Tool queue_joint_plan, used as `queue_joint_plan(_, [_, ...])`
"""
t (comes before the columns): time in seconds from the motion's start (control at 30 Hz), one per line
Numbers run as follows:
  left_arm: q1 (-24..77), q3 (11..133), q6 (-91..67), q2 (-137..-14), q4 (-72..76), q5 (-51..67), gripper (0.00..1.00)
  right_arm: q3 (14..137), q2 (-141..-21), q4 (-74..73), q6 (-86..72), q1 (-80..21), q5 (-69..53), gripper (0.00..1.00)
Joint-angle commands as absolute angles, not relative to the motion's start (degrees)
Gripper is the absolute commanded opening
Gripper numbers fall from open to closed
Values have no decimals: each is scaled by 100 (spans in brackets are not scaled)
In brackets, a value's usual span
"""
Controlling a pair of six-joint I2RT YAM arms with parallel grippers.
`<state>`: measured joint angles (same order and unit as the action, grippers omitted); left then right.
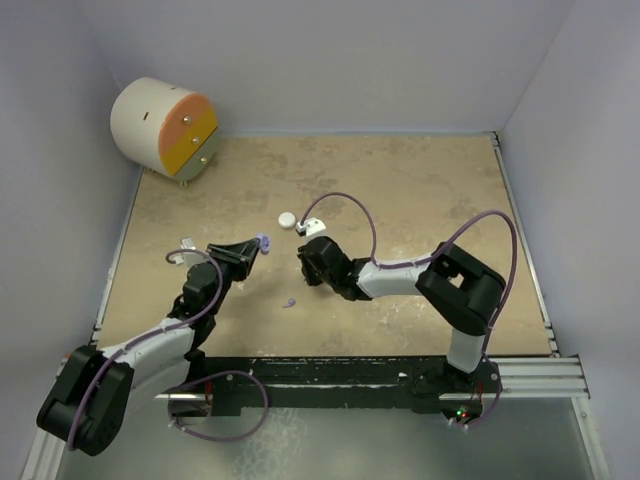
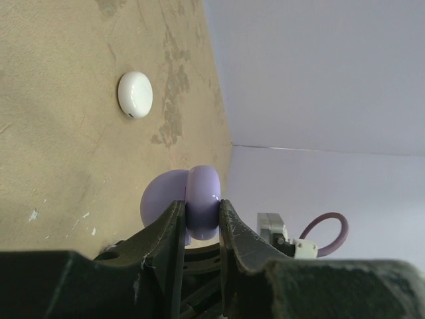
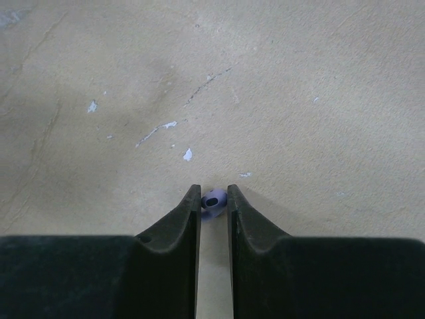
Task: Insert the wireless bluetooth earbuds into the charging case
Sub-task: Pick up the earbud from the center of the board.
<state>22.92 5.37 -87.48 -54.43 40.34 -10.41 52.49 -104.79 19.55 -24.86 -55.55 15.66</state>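
My left gripper is shut on a lilac round charging case, pinched edge-on between the fingers in the left wrist view; its lid looks swung open behind it. My right gripper is shut on a tiny lilac earbud at its fingertips, close above the table; the fingers hide this earbud in the top view. A second lilac earbud lies on the table between the arms. A white round case lies closed further back, also in the left wrist view. No whitish earbuds show.
A cream drum-shaped box with an orange and yellow face lies at the back left corner. Walls close off the left, back and right. The tan tabletop is scuffed with small white flecks.
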Motion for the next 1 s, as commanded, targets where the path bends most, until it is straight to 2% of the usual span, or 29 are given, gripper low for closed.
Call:
queue_joint_plan(0.0, [2261,850,-8836,-5765,4391,-780,0,5544,-9912,2125,-2309,-5572,1854,8])
queue_joint_plan(0.17, [2269,1118,-9081,-6301,4747,-484,0,5546,-9383,2656,-1773,-5572,2362,0])
queue_joint_plan(0.43, [2268,1453,-9313,-6602,4880,-317,0,5156,-8806,4485,-642,-5565,3323,0])
queue_joint_plan(0.63, [2269,1631,-9429,-6748,4995,-159,0,4283,-8474,6477,459,-5563,3051,0])
queue_joint_plan(0.8, [2279,1637,-9538,-6898,5220,-35,0,4072,-8541,7091,1214,-5563,2936,0])
queue_joint_plan(0.97, [2280,1699,-9576,-7072,5383,105,0,3662,-8751,8395,2000,-5568,2834,0])
